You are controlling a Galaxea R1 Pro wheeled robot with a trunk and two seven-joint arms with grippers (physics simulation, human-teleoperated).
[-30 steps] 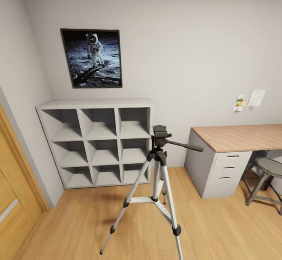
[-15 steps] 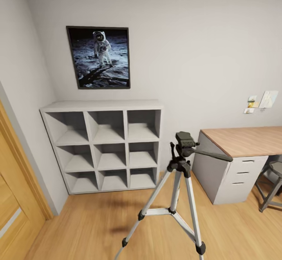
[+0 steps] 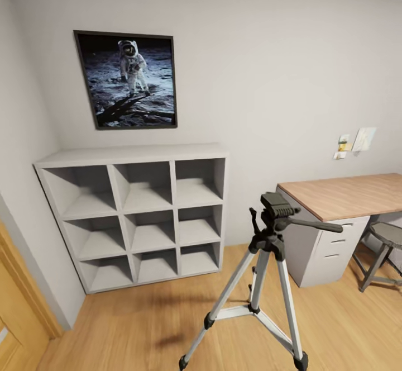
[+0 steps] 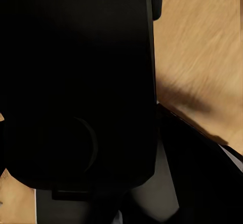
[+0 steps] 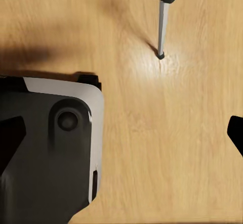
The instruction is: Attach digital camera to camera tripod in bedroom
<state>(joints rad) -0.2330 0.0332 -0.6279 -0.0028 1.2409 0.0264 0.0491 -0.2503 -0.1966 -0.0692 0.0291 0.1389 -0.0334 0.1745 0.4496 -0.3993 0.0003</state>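
The camera tripod (image 3: 267, 281) stands on the wood floor in the bedroom, low and right of centre in the head view, on silver legs. Its black head (image 3: 276, 205) carries nothing, and the pan handle (image 3: 315, 226) points right toward the desk. A black boxy body with a round lens ring, the digital camera (image 4: 76, 82), sits right against the left wrist view above the floor and hides the left fingers. The right wrist view looks down on one tripod leg (image 5: 162, 24), whose foot rests on the planks. A dark right fingertip (image 5: 236, 133) shows at the frame edge with nothing beside it.
A white cube shelf (image 3: 134, 156) stands against the back wall under an astronaut poster (image 3: 127, 79). A wood-topped desk (image 3: 346, 195) and a grey stool (image 3: 385, 237) are at the right. A wooden door frame (image 3: 25, 281) is at the left. My base (image 5: 48, 148) is close to the tripod leg.
The head view has shifted as I moved: the shelf and poster now sit further left and the tripod looks a little nearer. The tripod itself has not moved.
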